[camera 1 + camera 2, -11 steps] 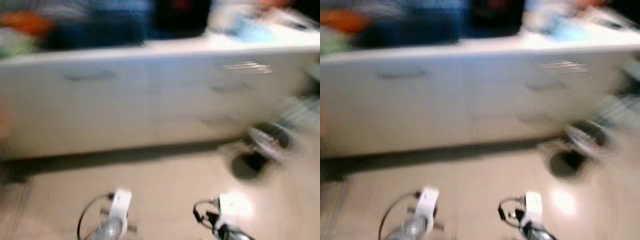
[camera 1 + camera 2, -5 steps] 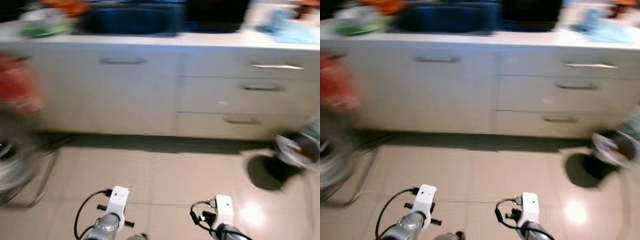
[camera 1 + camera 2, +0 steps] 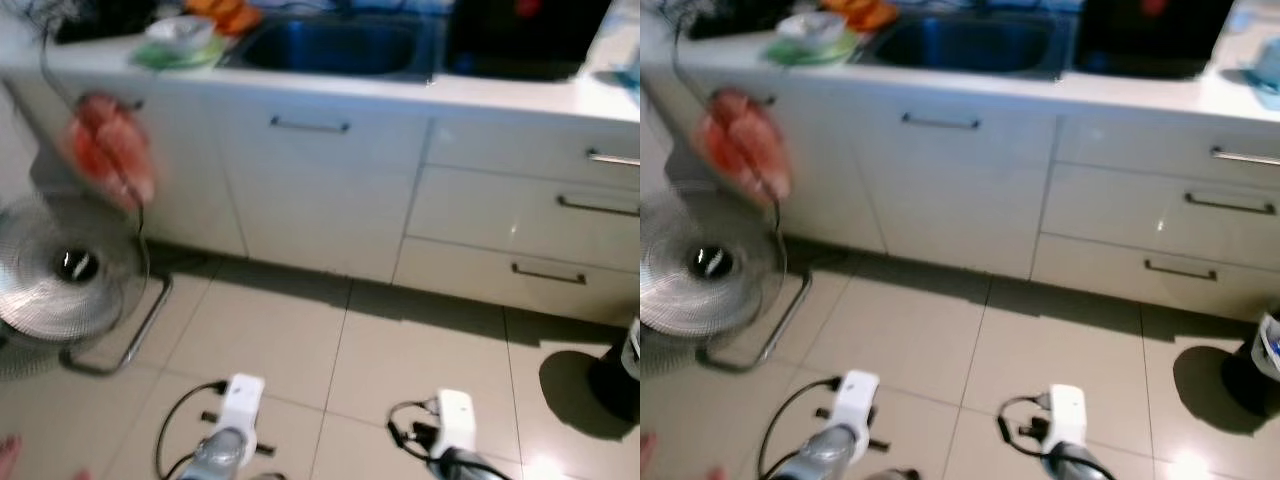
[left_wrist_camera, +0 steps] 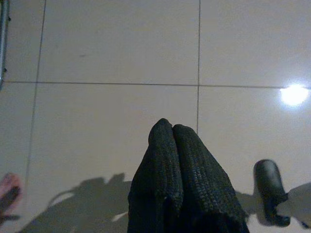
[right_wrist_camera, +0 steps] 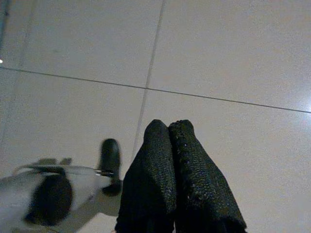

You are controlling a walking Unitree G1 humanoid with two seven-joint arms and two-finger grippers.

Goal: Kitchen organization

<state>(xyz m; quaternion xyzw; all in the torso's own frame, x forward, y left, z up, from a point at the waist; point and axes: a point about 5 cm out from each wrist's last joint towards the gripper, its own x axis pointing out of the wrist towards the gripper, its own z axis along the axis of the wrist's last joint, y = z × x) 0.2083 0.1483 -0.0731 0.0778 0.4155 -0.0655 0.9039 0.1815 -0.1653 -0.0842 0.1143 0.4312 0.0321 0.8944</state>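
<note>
Left claw (image 4: pixel 172 127) closed, right claw (image 5: pixel 168 125) closed

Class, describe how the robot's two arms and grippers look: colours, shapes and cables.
Both arms are silver tubes ending in white wrist blocks, each with a looping black cable. The left gripper and right gripper each have two long black fingers with a rough, knit-like texture and rounded tips.

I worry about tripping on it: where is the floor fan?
The floor fan stands on the tiled floor at the robot's left, before the white cabinets, below a hanging red bag.
</note>
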